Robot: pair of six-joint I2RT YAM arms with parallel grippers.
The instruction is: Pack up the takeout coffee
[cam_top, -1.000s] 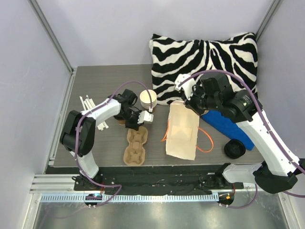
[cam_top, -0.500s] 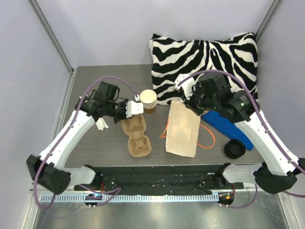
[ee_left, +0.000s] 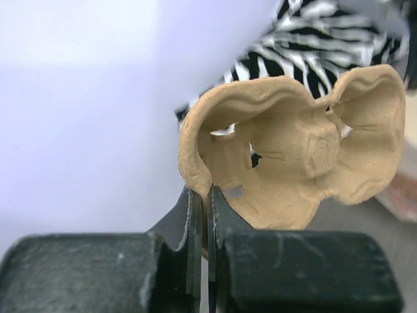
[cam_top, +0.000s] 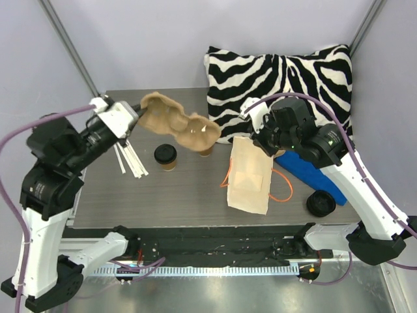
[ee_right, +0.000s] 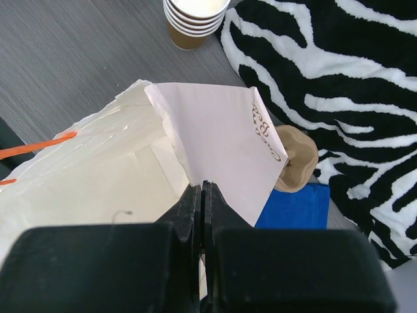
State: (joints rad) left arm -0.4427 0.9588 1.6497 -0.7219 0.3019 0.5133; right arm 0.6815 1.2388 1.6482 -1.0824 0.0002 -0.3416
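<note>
The takeout coffee [cam_top: 165, 156], a small brown cup with a black lid, stands on the table left of centre. Above it my left gripper [cam_top: 138, 116] [ee_left: 207, 195] is shut on the rim of a tan pulp cup carrier [cam_top: 180, 125] [ee_left: 293, 156], which hangs tilted in the air. A cream paper bag [cam_top: 249, 176] [ee_right: 117, 169] with orange handles stands open right of centre. My right gripper [cam_top: 257, 140] [ee_right: 202, 188] is shut on the bag's raised top flap.
A stack of lidless cups [cam_top: 206, 147] [ee_right: 194, 16] stands behind the carrier. White sticks [cam_top: 130, 160] lie at the left. A zebra pillow [cam_top: 280, 81] fills the back right, with a blue pad [cam_top: 311, 175] and black lids [cam_top: 320, 203] at the right.
My left arm has lifted the carrier off the table, up and toward the back left, uncovering the lidded cup. Its jaws closed on the carrier's rim. The right arm held still.
</note>
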